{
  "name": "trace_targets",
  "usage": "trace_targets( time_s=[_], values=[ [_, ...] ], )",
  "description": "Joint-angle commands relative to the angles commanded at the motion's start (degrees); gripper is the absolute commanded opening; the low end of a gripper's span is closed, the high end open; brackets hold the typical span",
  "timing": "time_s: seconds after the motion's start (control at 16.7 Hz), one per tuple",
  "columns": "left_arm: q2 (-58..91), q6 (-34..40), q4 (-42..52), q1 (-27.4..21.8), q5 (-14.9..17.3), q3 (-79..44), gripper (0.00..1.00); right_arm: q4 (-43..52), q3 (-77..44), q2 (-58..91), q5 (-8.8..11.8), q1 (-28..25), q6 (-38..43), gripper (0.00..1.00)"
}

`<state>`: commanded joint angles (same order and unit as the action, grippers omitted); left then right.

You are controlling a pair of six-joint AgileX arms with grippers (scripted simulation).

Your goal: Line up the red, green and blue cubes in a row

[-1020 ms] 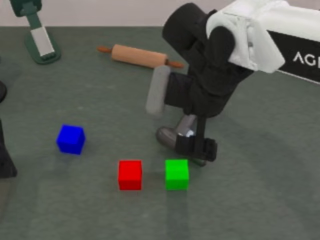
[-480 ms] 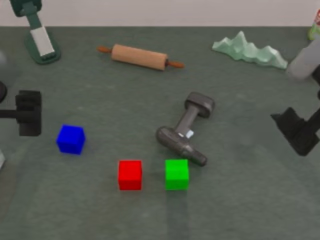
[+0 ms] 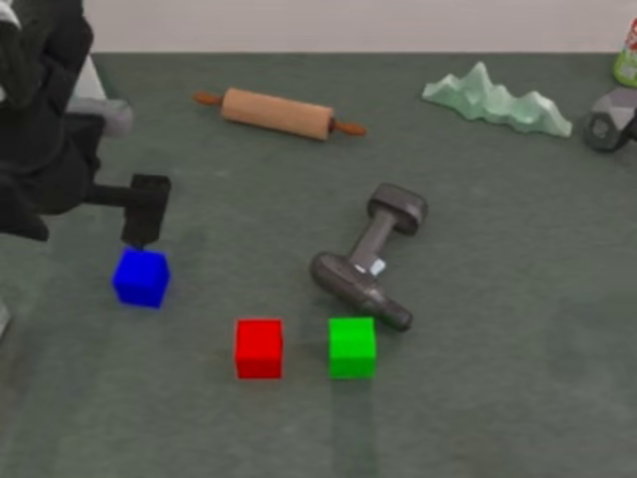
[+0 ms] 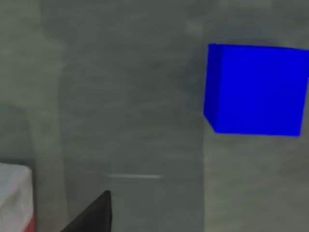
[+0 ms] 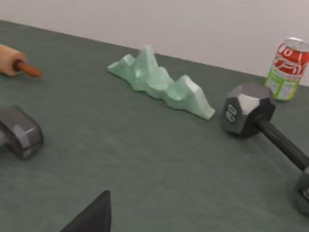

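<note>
The blue cube [image 3: 140,277] sits at the table's left. The red cube [image 3: 259,348] and green cube [image 3: 352,347] stand side by side near the front, a small gap between them. My left gripper [image 3: 145,211] hovers just behind the blue cube, open and empty. In the left wrist view the blue cube [image 4: 256,89] lies ahead of one dark fingertip [image 4: 99,215]. My right gripper [image 5: 137,212] is out of the top view, open, facing the table's far right; only one fingertip [image 5: 96,215] shows.
A grey drill [image 3: 370,261] lies just behind the green cube. A wooden rolling pin [image 3: 279,113] lies at the back, a pale green jagged block [image 3: 495,100] at the back right. A dumbbell [image 3: 609,121] and a can [image 3: 627,55] are at the far right edge.
The right arm drew away from over the drill and green cube and left the top view to the right. The left arm came in from the left, up to the blue cube.
</note>
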<state>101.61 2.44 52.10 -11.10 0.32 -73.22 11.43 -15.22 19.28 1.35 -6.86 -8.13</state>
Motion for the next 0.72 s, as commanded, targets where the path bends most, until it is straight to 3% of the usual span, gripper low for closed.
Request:
trace_targets(
  time_s=[0.3,0.72],
  values=[
    [13.42,0.31,6.41,-1.49,-0.17,-11.37,1.00,-9.53,13.05,-16.57,-1.11,5.34,6.79,1.00],
    [15.70,0.37,7.39,-1.46,-0.21,-13.58,1.00,-11.43,15.22,-19.28,-1.35,6.29,8.13,1.00]
  ],
)
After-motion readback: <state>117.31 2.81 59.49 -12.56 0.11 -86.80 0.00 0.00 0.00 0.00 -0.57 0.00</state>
